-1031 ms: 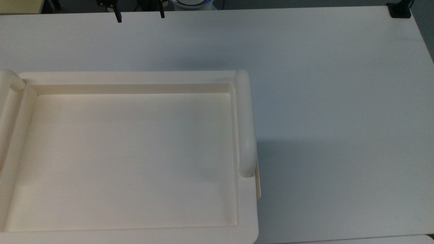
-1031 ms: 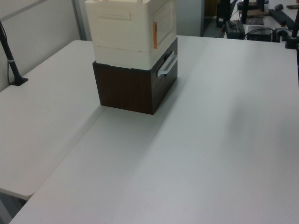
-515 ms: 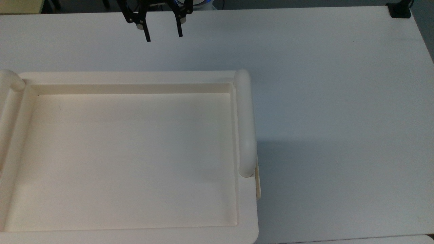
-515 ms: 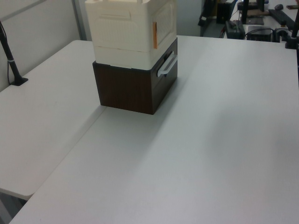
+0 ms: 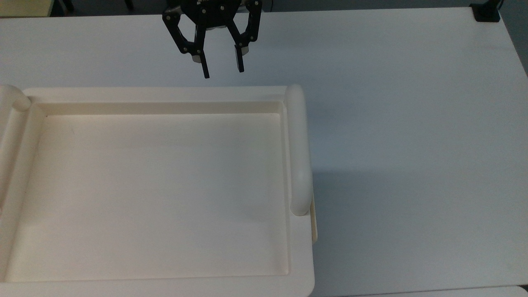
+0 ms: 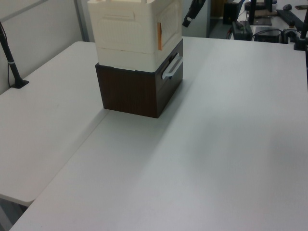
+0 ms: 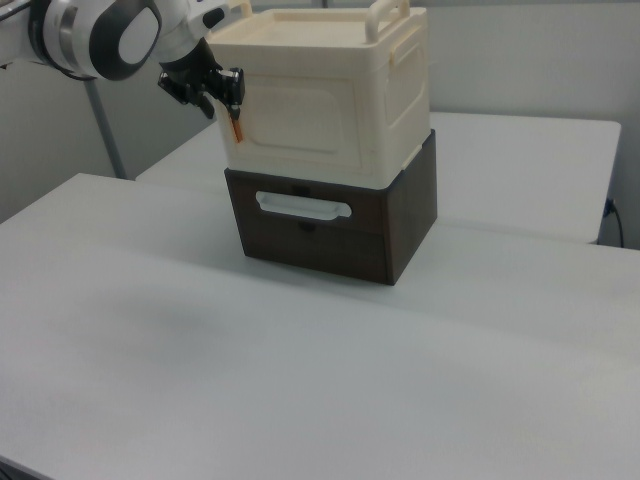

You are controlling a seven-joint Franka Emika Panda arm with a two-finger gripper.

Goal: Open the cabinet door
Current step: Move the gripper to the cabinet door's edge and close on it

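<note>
In the top view the black hand hangs at upper centre, its two fingers spread apart and gripping nothing, just above the cream cabinet's recessed top. In the right view the cabinet door, shut, faces the camera at upper centre, above a dark brown drawer unit on the white worktop.

Gripper: black, open-link frame, two thin tapering fingers, small silver screw heads at the linkage pivots. Arm: glossy white rounded shell, grey-ringed disc at the joint, black collar
</note>
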